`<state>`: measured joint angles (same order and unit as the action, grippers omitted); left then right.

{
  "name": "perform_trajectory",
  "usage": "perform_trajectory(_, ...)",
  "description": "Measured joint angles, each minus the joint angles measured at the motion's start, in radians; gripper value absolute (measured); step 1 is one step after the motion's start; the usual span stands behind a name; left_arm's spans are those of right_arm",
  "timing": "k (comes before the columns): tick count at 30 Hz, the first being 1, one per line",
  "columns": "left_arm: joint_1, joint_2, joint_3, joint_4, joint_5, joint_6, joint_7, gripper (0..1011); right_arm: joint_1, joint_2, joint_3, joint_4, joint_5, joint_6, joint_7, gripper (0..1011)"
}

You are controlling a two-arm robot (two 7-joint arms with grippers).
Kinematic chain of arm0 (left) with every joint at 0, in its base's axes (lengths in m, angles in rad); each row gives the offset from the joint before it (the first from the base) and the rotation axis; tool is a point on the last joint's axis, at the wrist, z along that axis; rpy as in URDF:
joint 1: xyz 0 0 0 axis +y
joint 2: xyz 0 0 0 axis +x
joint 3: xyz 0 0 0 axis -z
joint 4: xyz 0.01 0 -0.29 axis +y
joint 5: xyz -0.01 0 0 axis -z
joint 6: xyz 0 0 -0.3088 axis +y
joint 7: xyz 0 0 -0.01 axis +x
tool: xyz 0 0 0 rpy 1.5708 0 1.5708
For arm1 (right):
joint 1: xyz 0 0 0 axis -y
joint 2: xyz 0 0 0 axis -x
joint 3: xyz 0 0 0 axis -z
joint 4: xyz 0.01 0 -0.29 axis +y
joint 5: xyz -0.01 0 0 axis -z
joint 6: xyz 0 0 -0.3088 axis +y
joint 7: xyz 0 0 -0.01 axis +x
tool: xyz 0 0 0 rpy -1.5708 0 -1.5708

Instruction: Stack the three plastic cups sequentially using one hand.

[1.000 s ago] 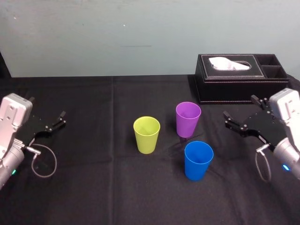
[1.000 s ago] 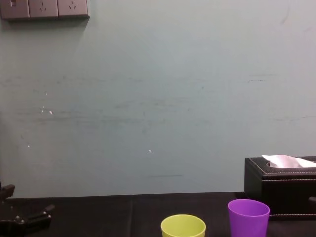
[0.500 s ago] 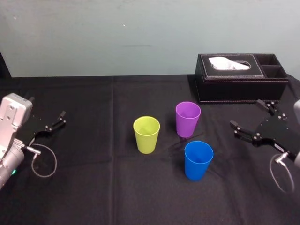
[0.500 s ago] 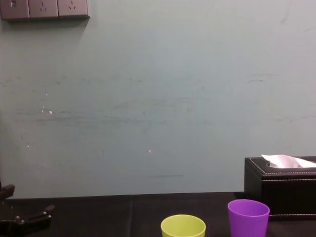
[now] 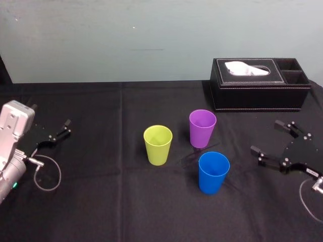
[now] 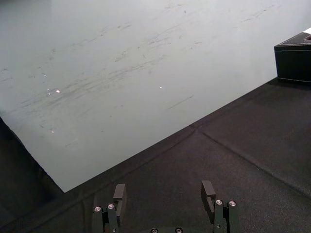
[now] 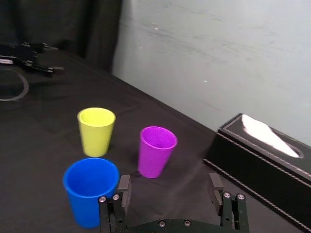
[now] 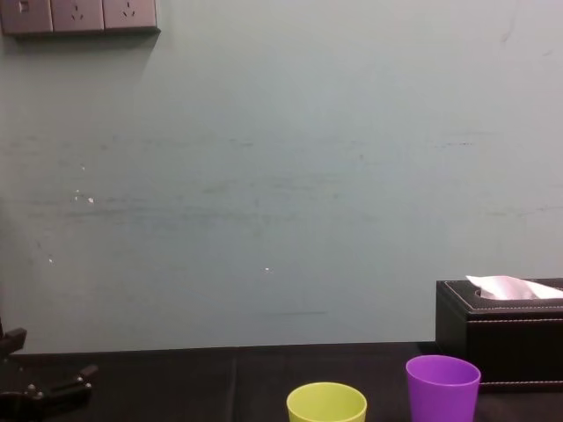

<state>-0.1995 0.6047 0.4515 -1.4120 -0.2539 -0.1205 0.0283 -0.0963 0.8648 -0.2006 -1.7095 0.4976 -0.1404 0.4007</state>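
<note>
Three plastic cups stand upright and apart on the black cloth: a yellow-green cup (image 5: 158, 144) at the middle, a purple cup (image 5: 202, 128) behind and to its right, and a blue cup (image 5: 213, 172) nearest me. My right gripper (image 5: 267, 136) hovers to the right of the blue cup, open, with nothing between its fingers. The right wrist view looks past that open gripper (image 7: 169, 187) at the blue cup (image 7: 91, 190), the purple cup (image 7: 157, 151) and the yellow-green cup (image 7: 96, 131). My left gripper (image 5: 50, 118) rests open at the far left.
A black tissue box (image 5: 258, 83) with a white tissue stands at the back right, behind the purple cup. A cable loop (image 5: 48, 174) hangs by the left arm. The black cloth (image 5: 101, 201) covers the table up to a pale wall.
My right gripper has drawn back to the right and lower in the head view, away from the cups; its silver wrist has left the frame. Cups and left arm are still.
</note>
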Motion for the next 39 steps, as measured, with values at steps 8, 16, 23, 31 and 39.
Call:
perform_trajectory(8, 0.000, 0.000, 0.000, 0.000, 0.000, 0.000, 0.000, 1010, -0.012, 0.008, 0.001, 0.009, 0.023, -0.001, 0.090, 1000)
perform_trajectory(16, 0.000, 0.000, 0.000, 0.000, 0.000, 0.000, 0.000, 1010, -0.015, -0.003, -0.027, 0.027, -0.001, -0.001, 0.145, 1000)
perform_trajectory(23, 0.000, 0.000, 0.000, 0.000, 0.000, 0.000, 0.000, 1010, -0.008, -0.028, -0.055, 0.044, -0.040, 0.006, 0.178, 1000)
perform_trajectory(31, 0.000, 0.000, 0.000, 0.000, 0.000, 0.000, 0.000, 1010, -0.003, -0.059, -0.066, 0.059, -0.064, 0.025, 0.192, 1000)
perform_trajectory(39, 0.000, 0.000, 0.000, 0.000, 0.000, 0.000, 0.000, 1010, 0.002, -0.080, -0.066, 0.072, -0.068, 0.038, 0.208, 1000)
